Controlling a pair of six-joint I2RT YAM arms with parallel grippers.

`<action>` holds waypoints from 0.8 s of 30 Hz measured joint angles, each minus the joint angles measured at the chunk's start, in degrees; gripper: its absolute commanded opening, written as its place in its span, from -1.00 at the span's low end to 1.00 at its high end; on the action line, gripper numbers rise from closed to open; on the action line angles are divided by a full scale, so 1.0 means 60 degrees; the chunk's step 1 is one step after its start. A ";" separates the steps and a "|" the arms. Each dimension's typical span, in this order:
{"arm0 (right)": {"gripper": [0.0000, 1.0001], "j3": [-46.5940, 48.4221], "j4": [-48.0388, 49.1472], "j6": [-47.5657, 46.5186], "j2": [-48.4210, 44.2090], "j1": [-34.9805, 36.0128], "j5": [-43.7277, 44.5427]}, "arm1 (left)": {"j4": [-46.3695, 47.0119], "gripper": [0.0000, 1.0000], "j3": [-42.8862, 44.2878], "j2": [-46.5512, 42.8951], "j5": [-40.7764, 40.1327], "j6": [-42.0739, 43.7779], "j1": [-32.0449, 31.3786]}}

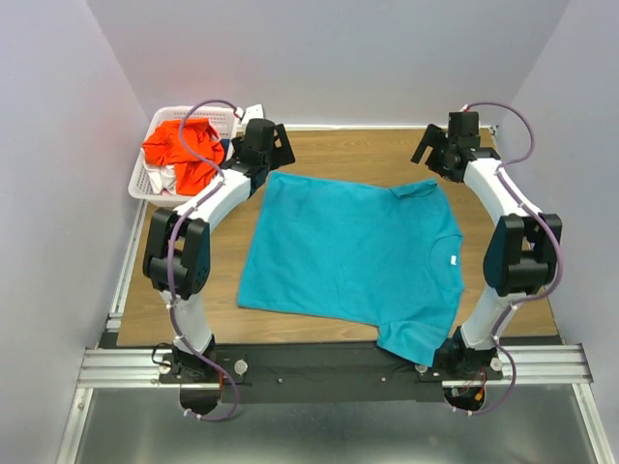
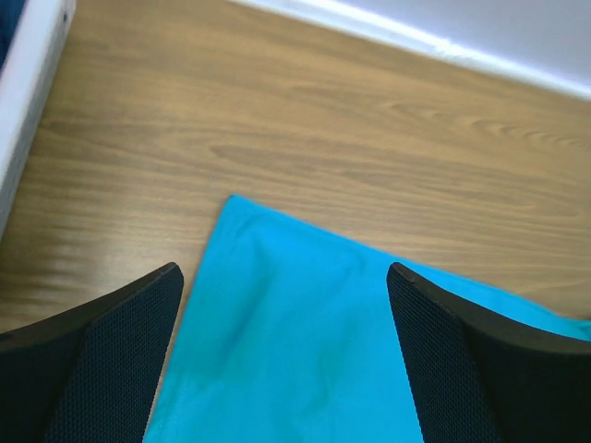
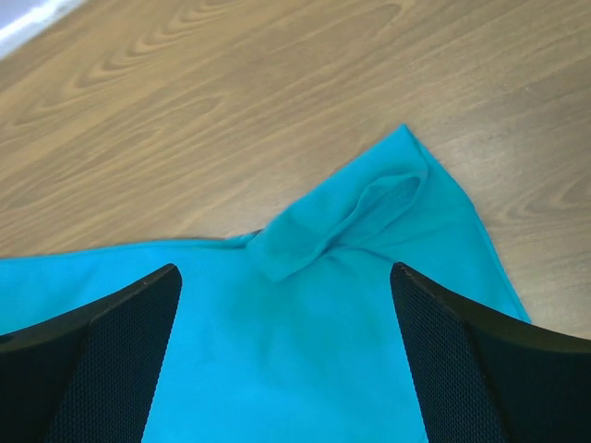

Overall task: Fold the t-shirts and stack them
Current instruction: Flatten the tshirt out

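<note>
White lattice basket (image 1: 143,186) at the far left corner holds a crumpled orange shirt (image 1: 179,145). Wooden tabletop (image 1: 338,150) runs to pale walls (image 1: 329,58) on three sides. A teal shirt (image 1: 348,256) lies spread flat mid-tabletop, with one sleeve reaching over the near edge. The left jaws stand released above its far left corner. The right jaws, also released and holding nothing, hover well above its folded-over far sleeve (image 3: 342,217).

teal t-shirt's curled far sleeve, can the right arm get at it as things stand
probably yes: the right claw stands open facing the curled sleeve of the teal t-shirt, nothing lying between them
</note>
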 measured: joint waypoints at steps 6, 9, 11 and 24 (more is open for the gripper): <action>1.00 -0.1319 0.0313 -0.0080 -0.1599 0.0000 -0.0783 | 0.0594 0.97 -0.1038 -0.0980 0.0470 -0.0208 -0.0430; 1.00 -0.1861 0.0408 -0.0120 -0.1545 0.0000 -0.1308 | 0.0736 0.97 -0.2080 -0.1275 0.0576 -0.0437 -0.1151; 1.00 -0.2051 0.0393 -0.0131 -0.1330 0.0000 -0.1537 | 0.0794 0.97 -0.2739 -0.1370 0.0612 -0.0586 -0.1668; 1.00 -0.1279 0.0838 -0.0160 0.0984 0.0000 -0.2492 | 0.1322 0.97 -0.5322 -0.1734 0.0637 -0.1501 -0.2266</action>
